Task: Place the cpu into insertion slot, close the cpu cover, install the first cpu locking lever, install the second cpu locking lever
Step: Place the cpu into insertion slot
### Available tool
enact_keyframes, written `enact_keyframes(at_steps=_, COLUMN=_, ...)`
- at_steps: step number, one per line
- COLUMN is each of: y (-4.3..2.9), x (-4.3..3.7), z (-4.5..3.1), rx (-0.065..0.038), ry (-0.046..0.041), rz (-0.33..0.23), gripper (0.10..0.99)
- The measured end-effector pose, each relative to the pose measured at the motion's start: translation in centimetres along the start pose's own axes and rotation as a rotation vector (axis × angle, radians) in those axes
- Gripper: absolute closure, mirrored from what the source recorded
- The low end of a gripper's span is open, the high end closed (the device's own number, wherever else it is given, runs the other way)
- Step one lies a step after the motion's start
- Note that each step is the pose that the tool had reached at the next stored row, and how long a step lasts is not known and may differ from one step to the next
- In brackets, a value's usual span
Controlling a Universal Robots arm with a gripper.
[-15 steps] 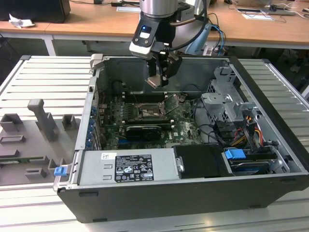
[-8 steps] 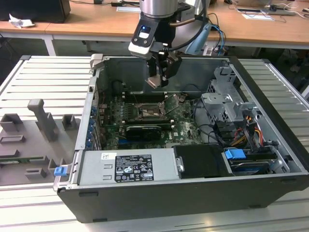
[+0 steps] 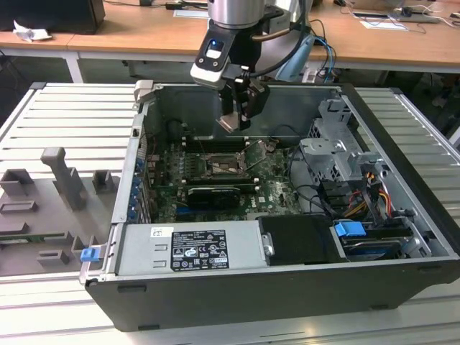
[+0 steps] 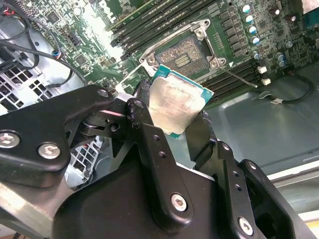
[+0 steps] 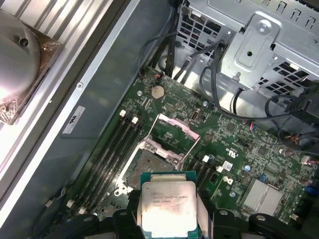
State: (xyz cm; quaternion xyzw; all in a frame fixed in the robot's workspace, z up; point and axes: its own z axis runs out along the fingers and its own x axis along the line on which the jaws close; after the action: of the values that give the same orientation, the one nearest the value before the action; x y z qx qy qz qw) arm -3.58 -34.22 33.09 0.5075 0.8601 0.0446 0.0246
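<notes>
Your gripper (image 4: pixel 172 118) pinches the cpu (image 5: pixel 167 206) by two opposite edges, the black fingers (image 4: pixel 143 97) pressed against its sides. Pale metal face shows in both wrist views, with a green border around it.

Cpu hangs in the air above the board, apart from it. In the exterior view it sits over the insertion slot (image 3: pixel 226 167), not touching.

Slot lies uncovered, its dark contact field exposed inside the metal frame. The cpu cover (image 5: pixel 175 130) stands tilted up off the socket along one side. A thin metal lever (image 4: pixel 239 77) juts out from a corner of the frame, angled away across the board.

Long black memory slots (image 5: pixel 107 154) run in rows on both sides of the socket. The green circuit board (image 5: pixel 239 144) carries all of it.

Outward: a perforated metal drive cage (image 5: pixel 264 45) with black cables trailing beside it, and a grey power supply (image 3: pixel 190 248) along the near wall of the open computer case (image 3: pixel 402 183).

Case rests on a grey slatted worktop (image 3: pixel 72 122). Grey fixture blocks (image 3: pixel 65 180) stand on it at the exterior view's left.
</notes>
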Motion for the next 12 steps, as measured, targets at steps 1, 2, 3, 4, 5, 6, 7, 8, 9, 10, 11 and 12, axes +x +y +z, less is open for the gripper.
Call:
enact_keyframes(at_steps=1, y=0.0, x=0.0, z=0.02, rx=0.0, ry=-0.0002, rz=0.002, gripper=0.557)
enact_keyframes(at_steps=2, y=0.0, x=0.0, z=0.04, rx=0.0, ry=-0.0003, rz=0.004, gripper=0.557)
enact_keyframes(at_steps=3, y=-0.01, x=0.0, z=0.09, rx=0.0, ry=-0.0007, rz=0.008, gripper=0.557)
enact_keyframes(at_steps=4, y=-0.01, x=0.0, z=0.13, rx=0.0, ry=-0.0013, rz=0.013, gripper=0.557)
enact_keyframes(at_steps=5, y=-0.02, x=0.0, z=0.18, rx=0.0, ry=-0.0021, rz=0.02, gripper=0.557)
enact_keyframes(at_steps=6, y=-0.02, x=0.0, z=0.22, rx=0.0, ry=-0.0029, rz=0.028, gripper=0.557)
enact_keyframes(at_steps=7, y=-0.03, x=0.0, z=0.25, rx=0.0, ry=-0.0034, rz=0.033, gripper=0.557)
enact_keyframes(at_steps=8, y=-0.03, x=0.0, z=0.27, rx=0.0, ry=-0.0039, rz=0.037, gripper=0.557)
enact_keyframes(at_steps=9, y=-0.03, x=0.0, z=0.28, rx=0.0, ry=-0.0042, rz=0.041, gripper=0.557)
enact_keyframes(at_steps=10, y=-0.03, x=0.0, z=0.31, rx=0.0, ry=-0.0046, rz=0.045, gripper=0.557)
enact_keyframes(at_steps=11, y=-0.03, x=0.0, z=0.33, rx=0.0, ry=-0.0051, rz=0.05, gripper=0.557)
enact_keyframes(at_steps=12, y=-0.04, x=0.0, z=0.35, rx=0.0, ry=-0.0054, rz=0.053, gripper=0.557)
